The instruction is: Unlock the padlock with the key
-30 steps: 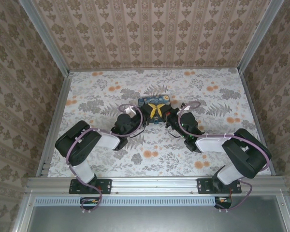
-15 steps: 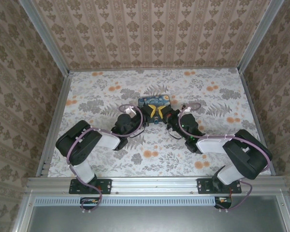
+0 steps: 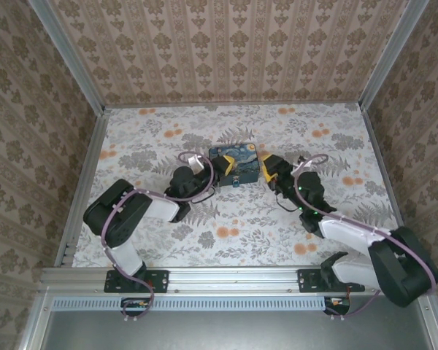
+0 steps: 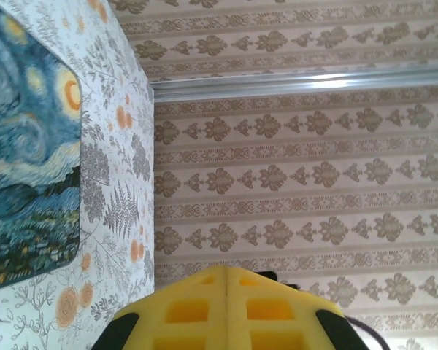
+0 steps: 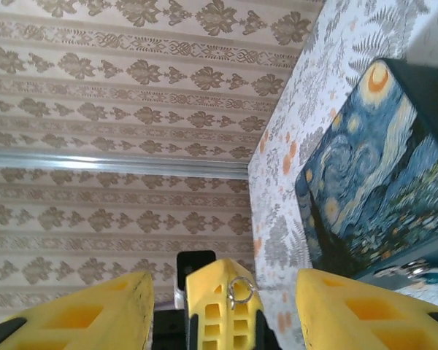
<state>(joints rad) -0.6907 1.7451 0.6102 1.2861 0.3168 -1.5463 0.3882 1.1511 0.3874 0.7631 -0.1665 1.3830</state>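
The right gripper (image 3: 266, 168) has swung away from the padlock (image 3: 234, 182) to the right of the box (image 3: 233, 157), its jaws now spread; the left gripper (image 3: 219, 170) stays above the box with its jaws pressed together. This looks like a release; the lock's state is unclear.

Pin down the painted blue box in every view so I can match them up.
Top external: painted box near the middle of the picture, on the floral tablecloth.
Left wrist: box against the left edge, swirly lid showing.
Right wrist: box on the right side, at mid-height.
Shared landmark: the floral tablecloth bordering the box in all three.
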